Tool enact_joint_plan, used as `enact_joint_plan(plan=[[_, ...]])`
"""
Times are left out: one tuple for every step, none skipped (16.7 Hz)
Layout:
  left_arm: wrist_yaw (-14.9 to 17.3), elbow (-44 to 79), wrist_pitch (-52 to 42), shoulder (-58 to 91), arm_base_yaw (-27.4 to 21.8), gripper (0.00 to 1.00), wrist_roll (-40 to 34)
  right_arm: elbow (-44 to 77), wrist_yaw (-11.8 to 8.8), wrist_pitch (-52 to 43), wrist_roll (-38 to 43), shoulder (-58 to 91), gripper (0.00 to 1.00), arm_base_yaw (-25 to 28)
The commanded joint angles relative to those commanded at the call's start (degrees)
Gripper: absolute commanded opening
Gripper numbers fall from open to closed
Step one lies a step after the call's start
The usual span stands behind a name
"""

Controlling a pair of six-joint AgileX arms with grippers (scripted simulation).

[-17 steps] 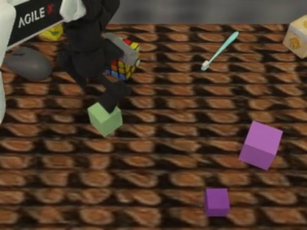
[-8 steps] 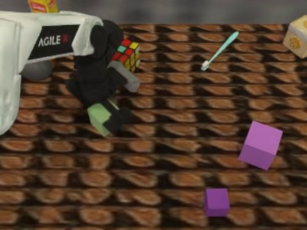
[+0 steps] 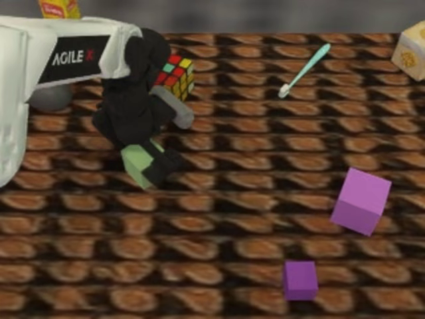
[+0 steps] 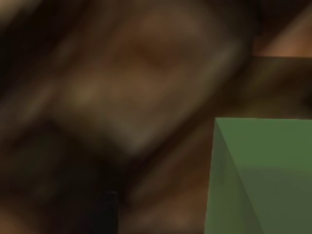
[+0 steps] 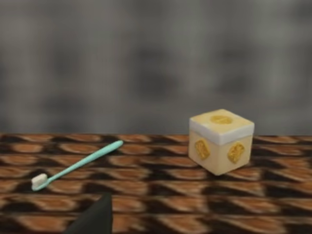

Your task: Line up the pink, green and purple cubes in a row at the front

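Observation:
The pale green cube (image 3: 136, 164) rests at the table's left middle, half hidden under my left gripper (image 3: 151, 163). That gripper is lowered around the cube and stands open. In the left wrist view the green cube (image 4: 263, 180) fills one corner, with bare table between it and a dark fingertip (image 4: 109, 214). The large pink cube (image 3: 362, 199) sits at the right. Near the front edge lies the small purple cube (image 3: 300, 280). My right arm is outside the top view. Only one dark fingertip (image 5: 100, 217) of its gripper shows, over bare table.
A multicoloured puzzle cube (image 3: 176, 74) sits just behind my left gripper, and a grey mouse (image 3: 50, 98) lies under the left arm. A teal toothbrush (image 3: 304, 70) and a cream box (image 3: 412, 53) are at the back right. A yellow item (image 3: 58, 8) shows at the back left.
The left arm swung over and came down onto the green cube, now covering part of it. In the last half second it barely moved. All three cubes stayed put.

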Motion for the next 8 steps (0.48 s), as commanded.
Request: enact_joint_plan(plan=[[0.0, 0.0, 0.0, 0.0, 0.0, 0.70, 0.0, 0.0, 0.0, 0.0, 0.0, 0.0, 1.00, 0.0], [0.0, 0.0, 0.0, 0.0, 0.0, 0.62, 0.0, 0.0, 0.0, 0.0, 0.0, 0.0, 1.00, 0.0], [0.0, 0.0, 0.0, 0.0, 0.0, 0.55, 0.0, 0.0, 0.0, 0.0, 0.0, 0.0, 1.00, 0.0], [0.0, 0.0, 0.0, 0.0, 0.0, 0.47, 0.0, 0.0, 0.0, 0.0, 0.0, 0.0, 1.00, 0.0], [0.0, 0.0, 0.0, 0.0, 0.0, 0.40, 0.0, 0.0, 0.0, 0.0, 0.0, 0.0, 1.00, 0.0], [0.0, 0.0, 0.0, 0.0, 0.0, 0.32, 0.0, 0.0, 0.0, 0.0, 0.0, 0.0, 1.00, 0.0], [0.0, 0.0, 0.0, 0.0, 0.0, 0.25, 0.0, 0.0, 0.0, 0.0, 0.0, 0.0, 1.00, 0.0], [0.0, 0.0, 0.0, 0.0, 0.0, 0.17, 0.0, 0.0, 0.0, 0.0, 0.0, 0.0, 1.00, 0.0]])
